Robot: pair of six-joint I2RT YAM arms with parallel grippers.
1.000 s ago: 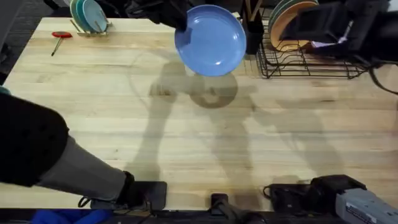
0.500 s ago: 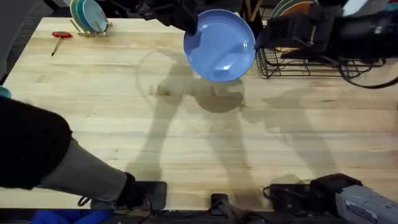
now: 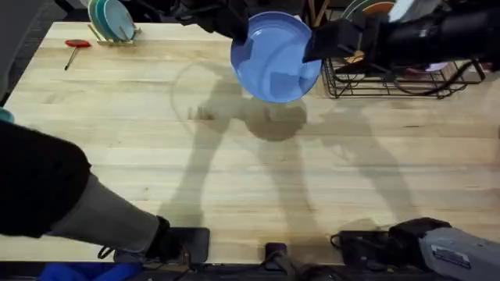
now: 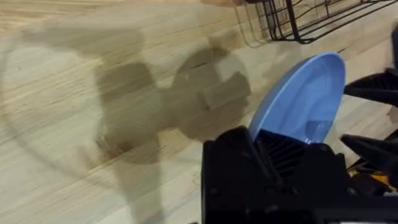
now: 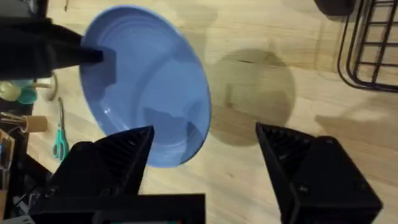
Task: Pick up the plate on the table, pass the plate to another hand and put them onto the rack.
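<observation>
The light-blue plate (image 3: pixel 275 56) hangs tilted above the far middle of the table (image 3: pixel 141 164), casting a round shadow below. My left gripper (image 3: pixel 241 33) is shut on its far left rim; the left wrist view has the plate (image 4: pixel 305 99) rising from that gripper (image 4: pixel 255 140). My right gripper (image 3: pixel 314 48) reaches in from the right and is open at the plate's right rim. In the right wrist view its fingers (image 5: pixel 118 155) straddle the near edge of the plate (image 5: pixel 143 87) without closing. The black wire rack (image 3: pixel 391 82) stands at the back right.
An orange plate (image 3: pixel 379 9) stands in the rack. A small wooden holder with teal plates (image 3: pixel 109 19) and a red-handled tool (image 3: pixel 76 44) lie at the back left. The left arm's upper part looms large at the lower left (image 3: pixel 47 187).
The plate moved slightly right in the left gripper. The right arm swung left from over the rack until its open gripper reached the plate's right rim.
</observation>
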